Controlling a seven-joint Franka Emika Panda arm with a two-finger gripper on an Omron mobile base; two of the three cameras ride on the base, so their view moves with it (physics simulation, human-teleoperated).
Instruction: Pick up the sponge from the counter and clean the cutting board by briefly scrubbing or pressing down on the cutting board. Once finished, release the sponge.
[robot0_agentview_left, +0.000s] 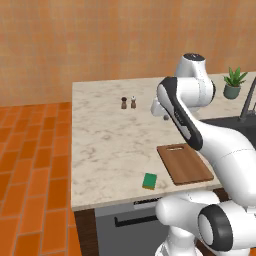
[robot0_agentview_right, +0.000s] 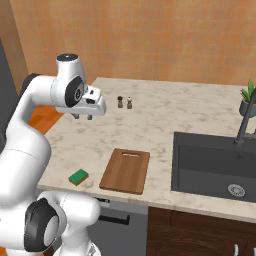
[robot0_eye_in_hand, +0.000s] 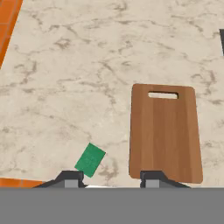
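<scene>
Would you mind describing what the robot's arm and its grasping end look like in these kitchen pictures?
The arm is built of rounded, glossy white segments linked by dark grey to black joint bands and round caps. Its gripper is a boxy white hand with a short dark finger tip on each side; in the hand view those finger tips look dark grey and blocky. No cables are visible.

Brightness: all three views are evenly and fairly brightly lit, with no dim corners.
Light source: none visible; light seems diffuse, from above.
Shadows: very faint; the flat brown wooden cutting board (robot0_eye_in_hand: 165, 132) and the small green rectangular sponge (robot0_eye_in_hand: 90, 159) cast almost none on the pale beige marble-patterned counter (robot0_eye_in_hand: 65, 87).
Glare: soft sheen on the white robot arm (robot0_agentview_left: 220, 145) in the lower right of the left base view; none on the counter.
Sharpness: rendered, slightly soft and pixelated; no motion blur.
Distortion: straight edges stay straight.
</scene>
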